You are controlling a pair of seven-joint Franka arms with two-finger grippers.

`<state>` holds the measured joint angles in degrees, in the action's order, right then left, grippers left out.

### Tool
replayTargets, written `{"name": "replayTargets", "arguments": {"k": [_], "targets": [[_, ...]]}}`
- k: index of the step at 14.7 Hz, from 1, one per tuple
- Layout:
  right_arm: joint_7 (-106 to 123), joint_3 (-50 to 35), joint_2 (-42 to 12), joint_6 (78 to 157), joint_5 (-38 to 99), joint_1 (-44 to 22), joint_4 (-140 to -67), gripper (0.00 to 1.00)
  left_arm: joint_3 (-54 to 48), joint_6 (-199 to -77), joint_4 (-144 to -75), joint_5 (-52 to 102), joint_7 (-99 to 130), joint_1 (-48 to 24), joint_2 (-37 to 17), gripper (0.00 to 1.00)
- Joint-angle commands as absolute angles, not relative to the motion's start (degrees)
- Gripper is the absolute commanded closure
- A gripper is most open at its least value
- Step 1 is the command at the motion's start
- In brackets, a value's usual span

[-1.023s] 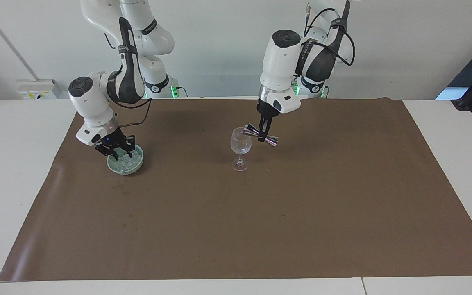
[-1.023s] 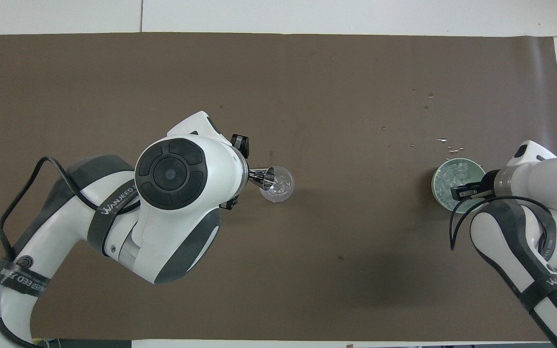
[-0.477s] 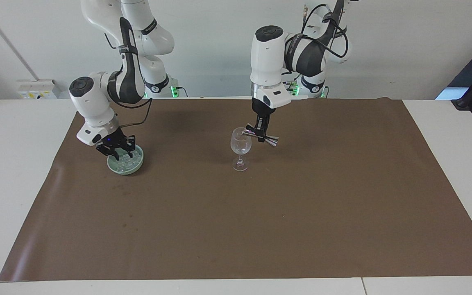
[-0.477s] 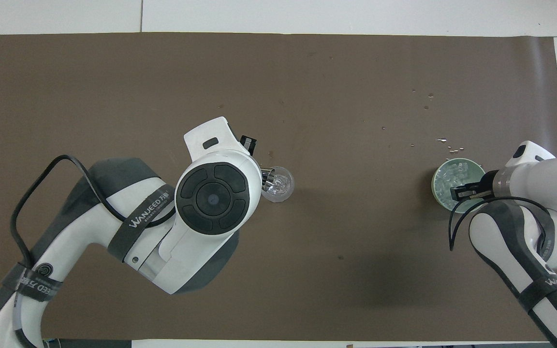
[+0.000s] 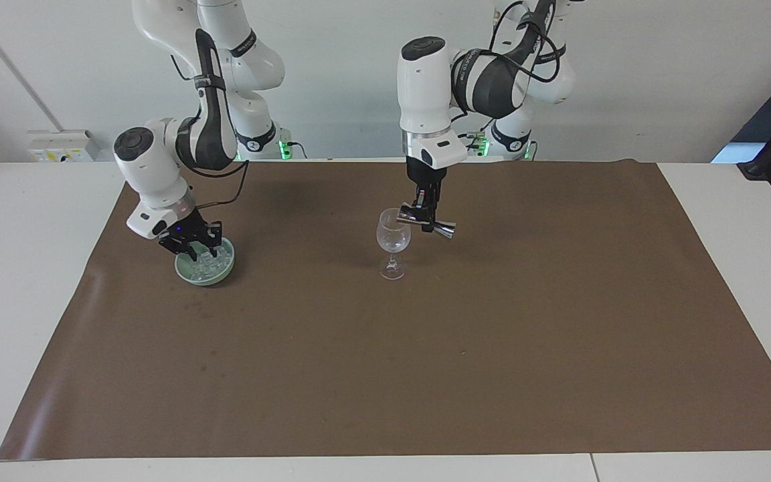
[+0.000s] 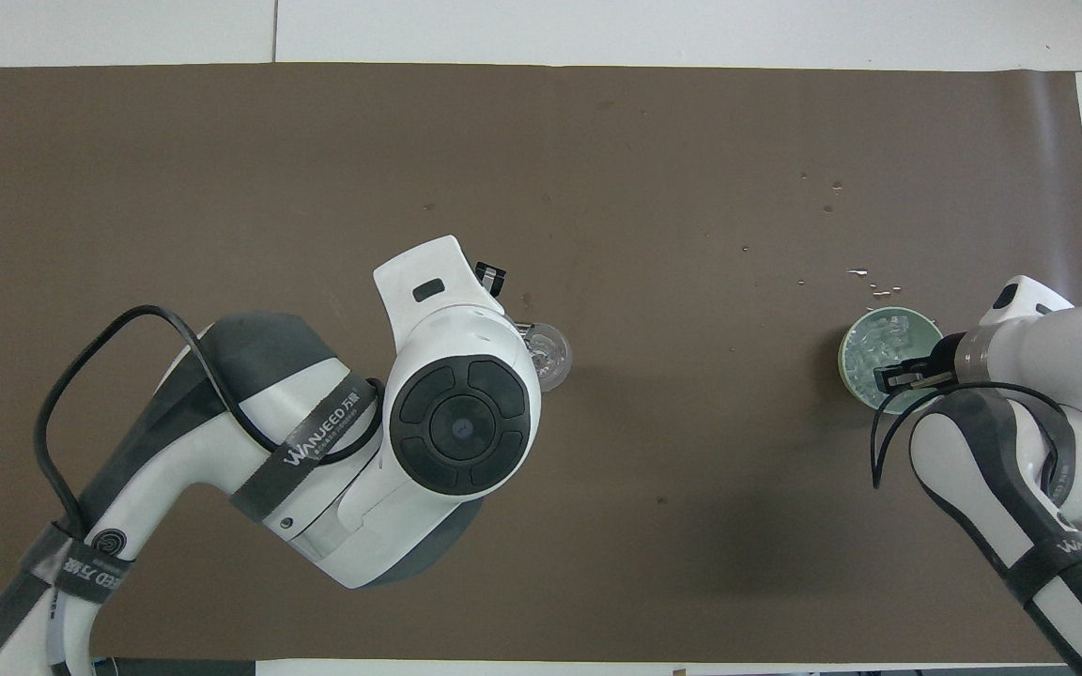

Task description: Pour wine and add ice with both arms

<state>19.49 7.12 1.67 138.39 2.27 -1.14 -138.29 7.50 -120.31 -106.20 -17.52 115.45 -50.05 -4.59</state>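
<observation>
The ice [image 5: 208, 262] is a heap of small clear cubes that fills a pale green bowl [image 5: 219, 273] on the brown mat, at 9 o'clock from the wine glass [image 5: 393, 235] in the facing view. The glass is clear, stands upright, and a silver jigger [image 5: 427, 223] is held in my left gripper just beside its rim.

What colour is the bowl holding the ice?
Pale green bowl; clearest in the overhead view.
</observation>
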Motion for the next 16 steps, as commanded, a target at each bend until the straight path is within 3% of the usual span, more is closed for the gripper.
{"name": "replayTargets", "arguments": {"k": [1,4,7,11,16], "targets": [[21.27,6.86,1.67,137.64,3.43,-0.88,-138.08,0.52,8.09,-118.74,-104.85,-20.82,117.77,-51.41,-4.92,1.00],[21.36,6.86,1.67,137.72,3.43,-0.79,-138.16,0.54,8.00,-118.56,-104.94,-22.85,118.30,-52.29,-4.75,1.00],[21.36,6.86,1.67,137.99,3.43,-0.70,-138.16,0.64,8.00,-118.22,-104.85,-22.94,118.30,-52.38,-4.75,1.00],[21.45,6.86,1.67,137.99,3.43,-0.70,-138.25,0.70,7.65,-116.20,-104.85,-21.89,117.95,-52.12,-4.48,1.00],[21.45,6.86,1.76,137.99,3.43,-0.70,-138.25,0.70,7.91,-116.72,-104.59,-10.05,115.06,-49.14,-3.96,1.00]]}}
